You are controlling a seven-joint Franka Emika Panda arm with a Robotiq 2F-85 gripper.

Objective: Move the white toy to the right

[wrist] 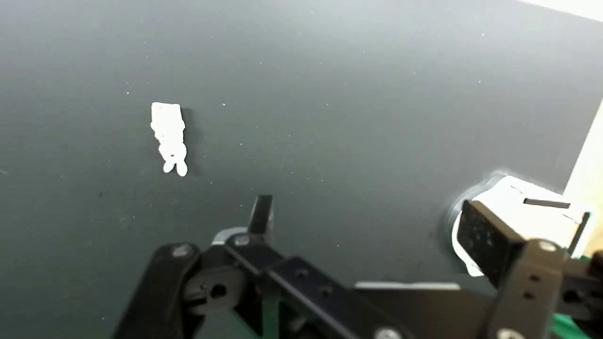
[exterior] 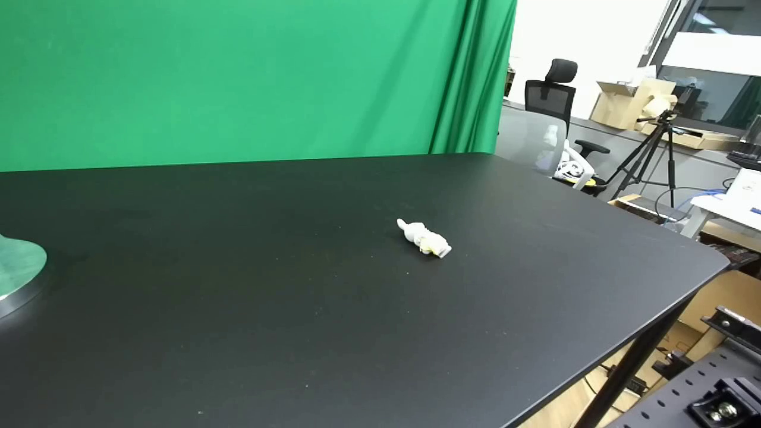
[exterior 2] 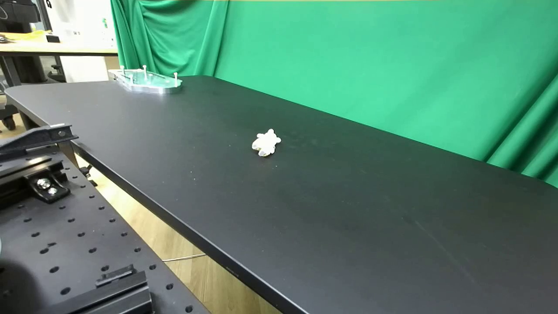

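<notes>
The white toy [wrist: 169, 134] is a small, elongated, lumpy figure with two ear-like tips. It lies flat on the black table [wrist: 330, 94], on the left side of the wrist view. In both exterior views the white toy [exterior: 424, 239] also lies alone near the table's middle; its lumpy shape [exterior 2: 266, 143] looks more foreshortened there. My gripper [wrist: 373, 226] is open, with its two fingers wide apart and nothing between them. In the wrist view the toy lies beyond and to the left of the left finger, not touching it. The gripper does not show in either exterior view.
A clear, pale greenish acrylic piece with short posts [exterior 2: 148, 82] stands at the table's far end; its edge [exterior: 21, 267] also shows, and it lies behind the right finger [wrist: 513, 207]. A green curtain [exterior: 238, 83] runs along the table's back edge. A perforated metal plate [exterior 2: 87, 235] adjoins the table.
</notes>
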